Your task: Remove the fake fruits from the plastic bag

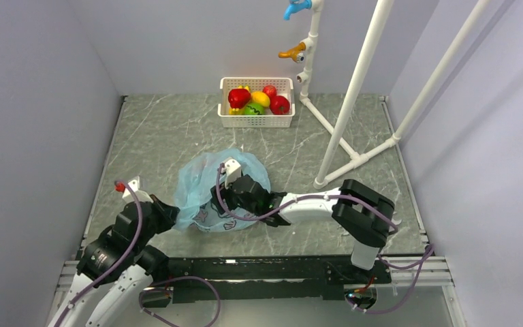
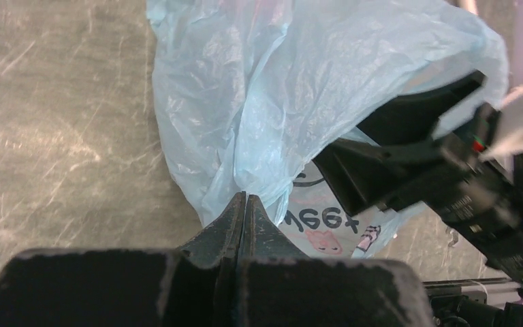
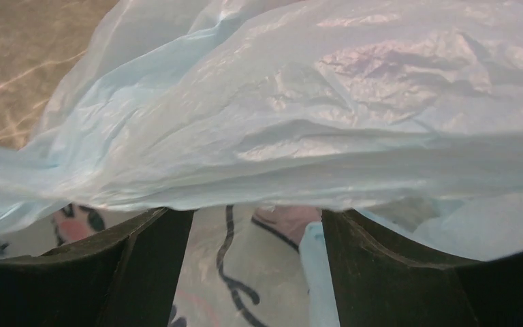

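The light-blue plastic bag [image 1: 208, 180] lies crumpled in the middle of the table, its print facing the near edge. My left gripper [image 1: 174, 215] is shut on the bag's near-left fold; the left wrist view shows the jaws [image 2: 245, 199] closed together on the film [image 2: 259, 102]. My right gripper [image 1: 235, 199] is open, pushed into the bag from the right. In the right wrist view its fingers [image 3: 153, 235] stand wide apart with film [image 3: 279, 122] draped over their tips. No fruit shows in the bag. A red pepper piece [image 1: 238, 97], a yellow oval [image 1: 261, 99] and a red round piece [image 1: 280, 105] lie in the basket.
A white basket [image 1: 256, 122] stands at the back centre, also holding a green fruit [image 1: 252, 109]. A white pipe frame [image 1: 351, 102] with taps rises at the back right, its foot [image 1: 344, 160] on the table. Grey walls close in both sides.
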### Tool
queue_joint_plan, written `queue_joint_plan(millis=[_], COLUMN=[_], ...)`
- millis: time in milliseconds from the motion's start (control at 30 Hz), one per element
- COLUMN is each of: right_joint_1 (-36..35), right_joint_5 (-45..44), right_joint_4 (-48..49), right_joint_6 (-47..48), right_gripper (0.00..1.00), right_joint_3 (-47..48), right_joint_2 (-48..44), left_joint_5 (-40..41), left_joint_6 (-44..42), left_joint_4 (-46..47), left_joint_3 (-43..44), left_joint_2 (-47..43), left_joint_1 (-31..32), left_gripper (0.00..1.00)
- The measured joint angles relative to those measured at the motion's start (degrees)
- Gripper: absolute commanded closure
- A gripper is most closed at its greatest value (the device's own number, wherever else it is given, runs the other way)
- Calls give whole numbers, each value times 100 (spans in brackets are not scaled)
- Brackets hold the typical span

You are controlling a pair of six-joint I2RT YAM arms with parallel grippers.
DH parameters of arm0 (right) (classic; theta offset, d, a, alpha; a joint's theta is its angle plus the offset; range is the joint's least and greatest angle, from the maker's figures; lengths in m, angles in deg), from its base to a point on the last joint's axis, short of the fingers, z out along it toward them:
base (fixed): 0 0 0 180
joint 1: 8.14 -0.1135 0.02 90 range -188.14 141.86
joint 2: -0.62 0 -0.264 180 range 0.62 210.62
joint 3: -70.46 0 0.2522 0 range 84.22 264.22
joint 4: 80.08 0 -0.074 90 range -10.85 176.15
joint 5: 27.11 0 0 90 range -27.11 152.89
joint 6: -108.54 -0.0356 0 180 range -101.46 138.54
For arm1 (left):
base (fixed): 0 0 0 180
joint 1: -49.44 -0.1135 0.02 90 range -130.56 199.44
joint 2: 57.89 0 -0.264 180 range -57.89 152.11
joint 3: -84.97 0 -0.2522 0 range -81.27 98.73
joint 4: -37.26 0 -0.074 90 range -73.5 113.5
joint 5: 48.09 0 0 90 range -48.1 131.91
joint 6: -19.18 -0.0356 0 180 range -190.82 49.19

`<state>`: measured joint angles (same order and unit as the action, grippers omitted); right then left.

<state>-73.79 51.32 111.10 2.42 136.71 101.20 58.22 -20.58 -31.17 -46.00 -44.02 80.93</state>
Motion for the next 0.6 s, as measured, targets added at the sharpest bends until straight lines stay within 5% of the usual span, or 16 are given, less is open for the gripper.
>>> queue_joint_plan(millis=[267,600], right_joint_1=[212,702], right_joint_5=[-2,249], right_joint_4=[13,103], right_joint_6=[101,1067], right_gripper=[11,3], right_joint_3=[931,2201], right_joint_2=[841,2009], left_joint_5=[-350,-599], left_joint_6=[-782,-1394], left_joint_4=[654,872], left_joint_3=[293,640], left_joint_2=[-328,-13], left_joint_1=[0,0], left_gripper=[100,100])
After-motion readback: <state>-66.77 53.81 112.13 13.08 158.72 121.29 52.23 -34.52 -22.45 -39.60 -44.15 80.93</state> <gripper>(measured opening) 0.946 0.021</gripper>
